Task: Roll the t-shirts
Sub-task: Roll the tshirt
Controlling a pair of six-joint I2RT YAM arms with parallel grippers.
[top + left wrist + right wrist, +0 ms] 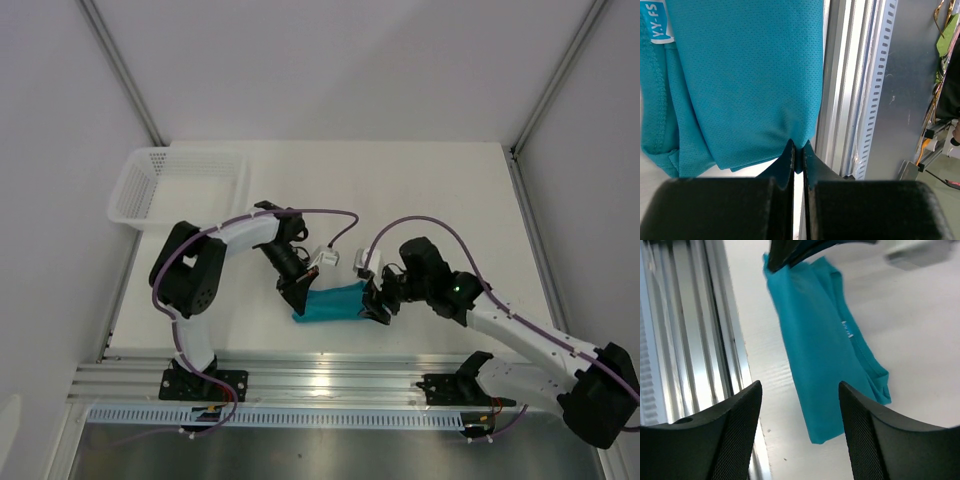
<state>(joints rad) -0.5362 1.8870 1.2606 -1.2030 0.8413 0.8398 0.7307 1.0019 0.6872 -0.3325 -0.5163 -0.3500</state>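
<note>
Lying just past the metal rail (320, 372) at the near edge of the table (430, 190), the t-shirt (328, 304) is folded into a narrow band, its long axis running left to right between the two arms. The left gripper (798, 150) pinches an edge of the cloth at the band's left end, jaws pressed together on it. The right gripper (800, 390) stands spread wide at the right end, holding nothing, the band stretching straight away from it. A roll from there looks unobstructed. The basket (128, 195) sits well apart, far left.
</note>
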